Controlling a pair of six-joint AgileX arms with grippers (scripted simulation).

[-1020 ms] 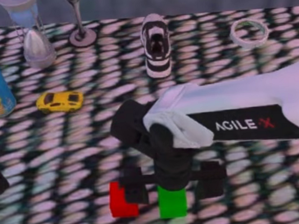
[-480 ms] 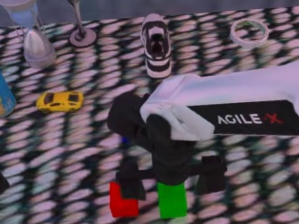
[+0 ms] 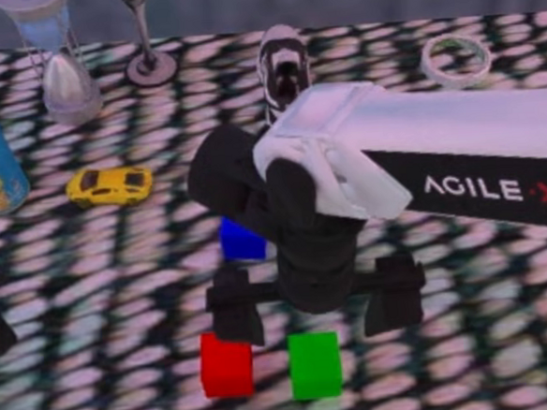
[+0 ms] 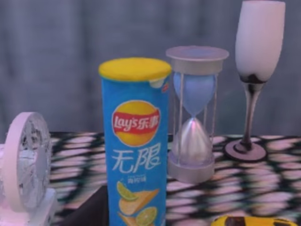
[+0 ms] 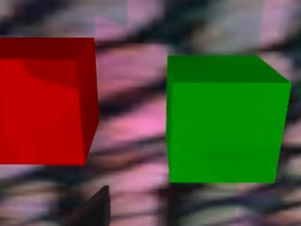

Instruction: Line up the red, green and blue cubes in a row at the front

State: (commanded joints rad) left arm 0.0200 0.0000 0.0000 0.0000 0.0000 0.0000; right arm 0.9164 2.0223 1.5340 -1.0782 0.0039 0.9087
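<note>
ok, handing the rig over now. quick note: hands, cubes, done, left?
Right hand: open, holding nothing, above the table behind the red and green cubes.
Left arm: parked at the table's left edge; its hand is only partly in view.
Red cube and green cube: side by side at the front, a gap between them.
Blue cube: further back, partly under the right arm.
Left: bring blue into the row.

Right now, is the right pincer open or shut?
Open: the right pincer has its fingers spread wide above the green cube, holding nothing.
</note>
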